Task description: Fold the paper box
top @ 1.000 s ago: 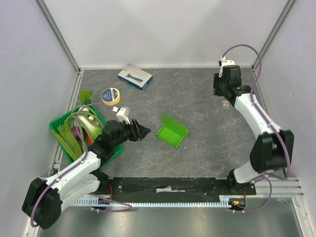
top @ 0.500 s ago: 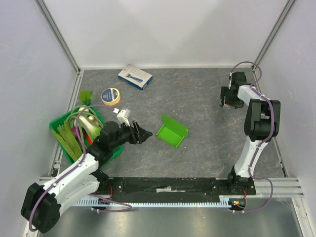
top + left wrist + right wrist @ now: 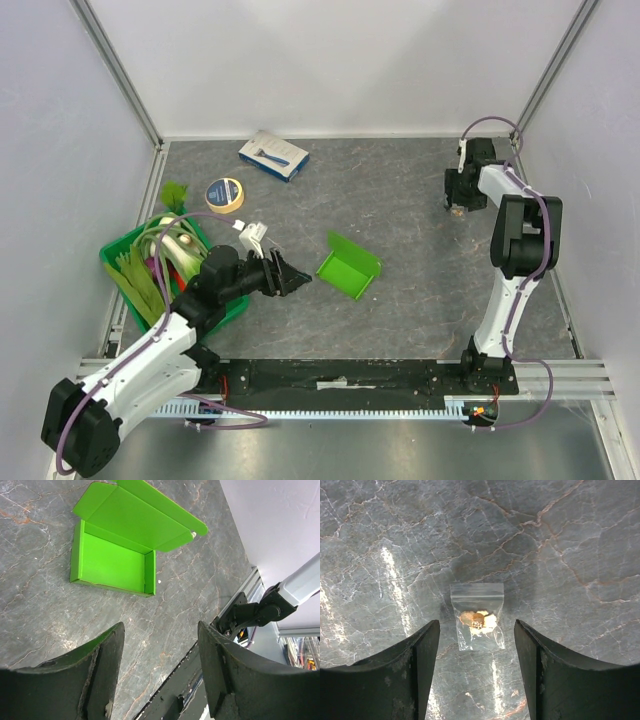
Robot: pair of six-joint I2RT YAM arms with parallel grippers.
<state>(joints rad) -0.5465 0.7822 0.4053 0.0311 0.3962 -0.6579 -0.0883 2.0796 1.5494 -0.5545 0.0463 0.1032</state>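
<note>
Left fingers [image 3: 295,274] advanced; paper box [image 3: 348,268] just ahead, apart.

The paper box [image 3: 112,565] lies on the dark marbled table [image 3: 40,610], apart from the left gripper [image 3: 160,630]. Its tray faces up and its lid flap stands open on the side away from the gripper. The two dark fingers [image 3: 100,675] are spread, with nothing between them.

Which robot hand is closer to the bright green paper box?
Left. The left gripper hovers open just beside the paper box, not touching. The right gripper is far at the back corner, over a small plastic bag.
</note>
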